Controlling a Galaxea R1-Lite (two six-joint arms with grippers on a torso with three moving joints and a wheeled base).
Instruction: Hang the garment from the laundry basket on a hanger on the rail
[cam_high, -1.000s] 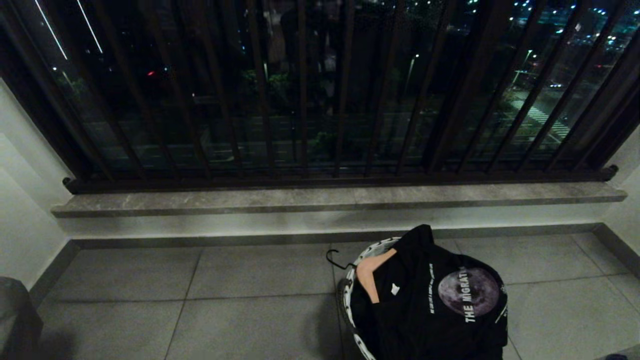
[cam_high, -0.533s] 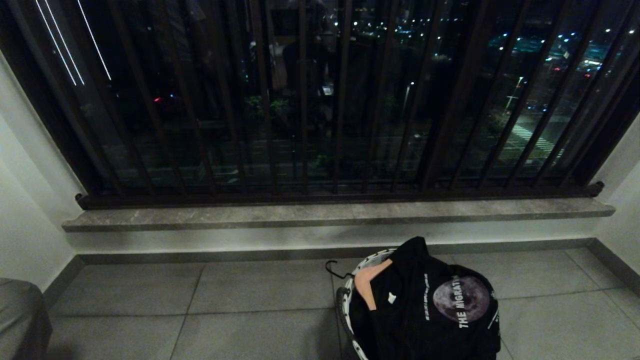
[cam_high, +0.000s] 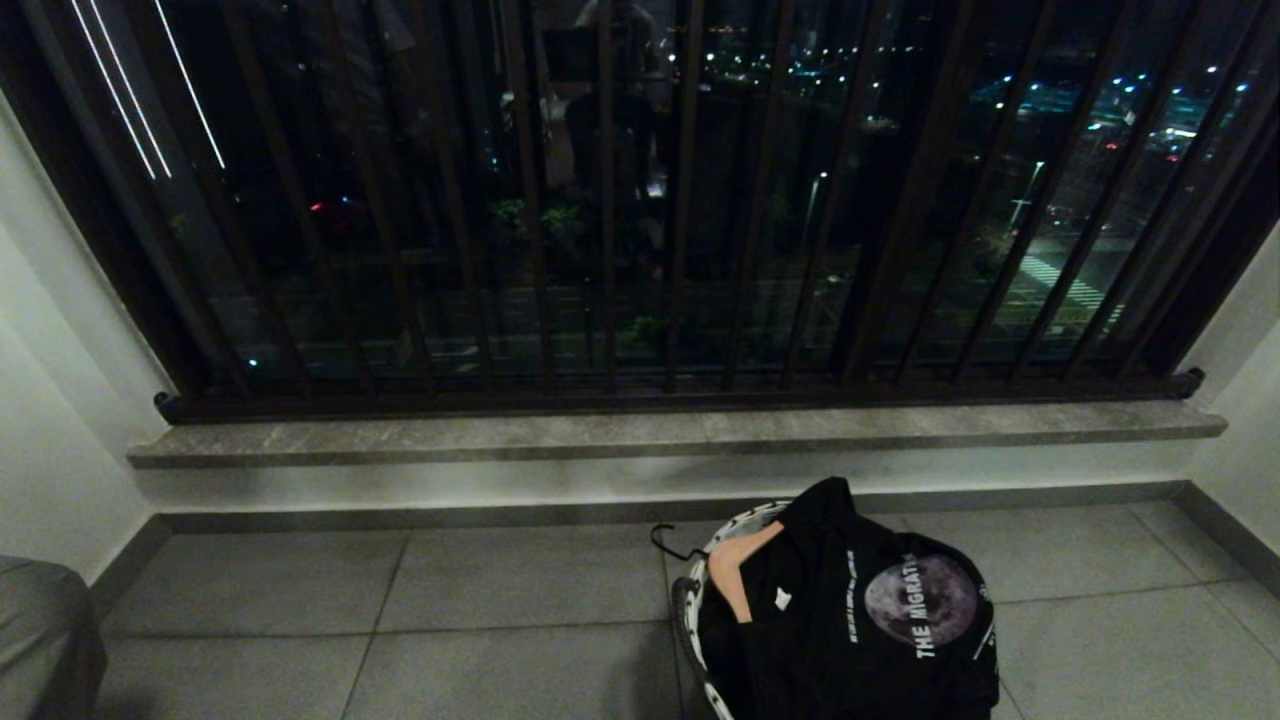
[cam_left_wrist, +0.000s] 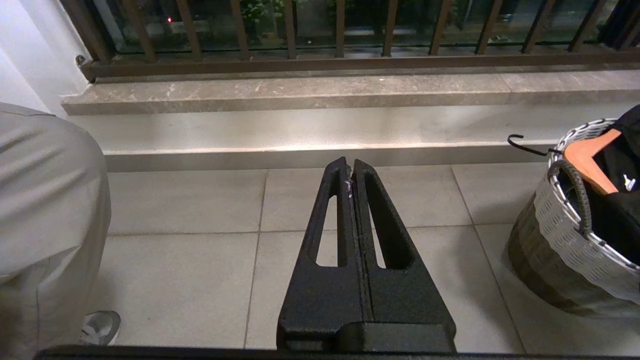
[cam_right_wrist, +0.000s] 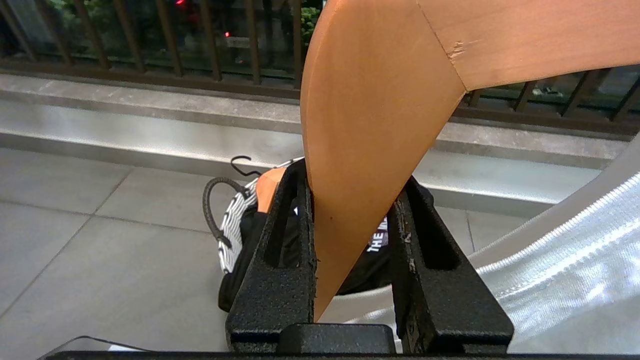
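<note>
The laundry basket (cam_high: 700, 590), round, of white perforated weave with a dark corded loop handle, is seen on the grey tiled floor (cam_high: 450, 620) below the stone sill (cam_high: 650, 435). A black printed garment (cam_high: 860, 620) fills it, threaded on a wooden hanger (cam_high: 735, 575) with a black wire hook.

Only the wrist views show the arms: the left claw (cam_left_wrist: 352, 172) is closed on nothing, above the floor; the right claw (cam_right_wrist: 357, 197) is clamped on a second hanger (cam_right_wrist: 370, 115) of smooth orange wood.

Against the earlier frame, the whole head view is shifted; the basket's place on the floor is unchanged.
</note>
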